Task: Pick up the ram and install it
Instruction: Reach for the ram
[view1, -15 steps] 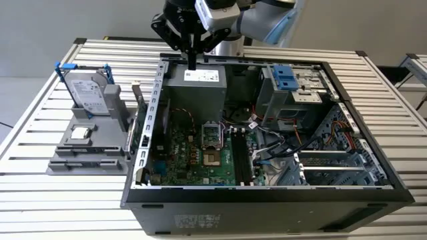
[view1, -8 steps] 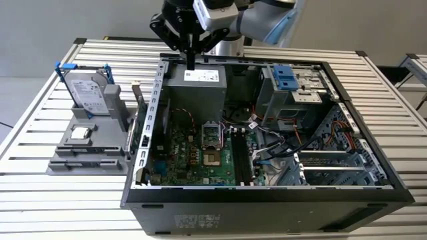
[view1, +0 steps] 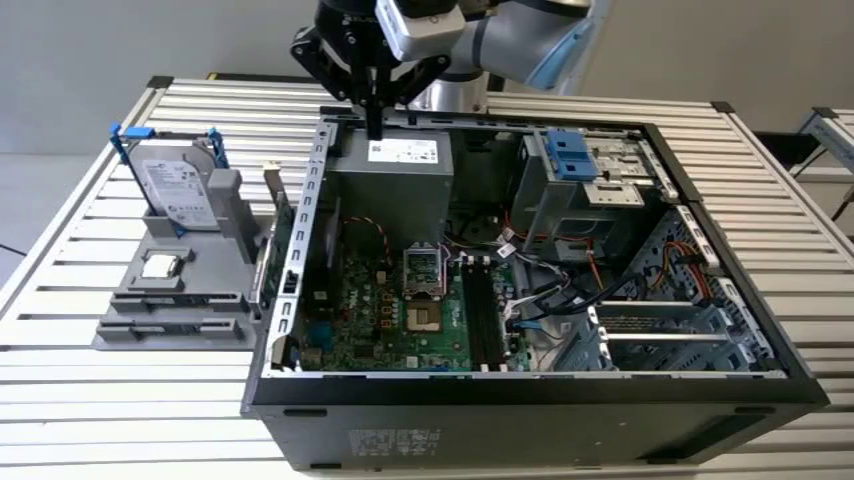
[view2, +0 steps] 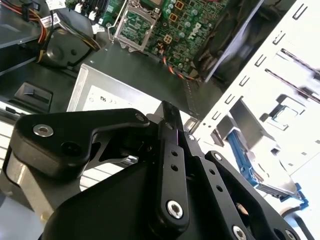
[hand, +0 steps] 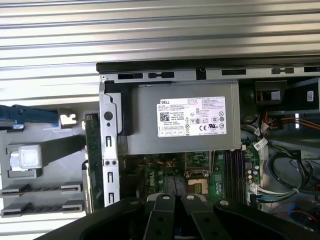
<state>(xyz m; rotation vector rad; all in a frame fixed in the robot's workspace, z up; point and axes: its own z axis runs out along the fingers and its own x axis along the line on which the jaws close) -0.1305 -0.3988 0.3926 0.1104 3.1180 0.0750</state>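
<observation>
In the exterior view the pincer (view1: 378, 128) hangs over the far rim of the open computer case (view1: 534, 420) on the slatted tabletop (view1: 134, 400), just above the grey power supply (view1: 400, 175). Its fingers look pressed together with nothing seen between them. The long black memory slots (view1: 483, 310) lie on the motherboard, well apart from it. In the second wrist view the pincer points down at the power supply. In the first wrist view the slots are dark strips beside the processor socket (hand: 196, 175). Where the ram is I cannot tell.

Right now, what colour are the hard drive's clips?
Blue; the clips show best in the exterior view.
</observation>
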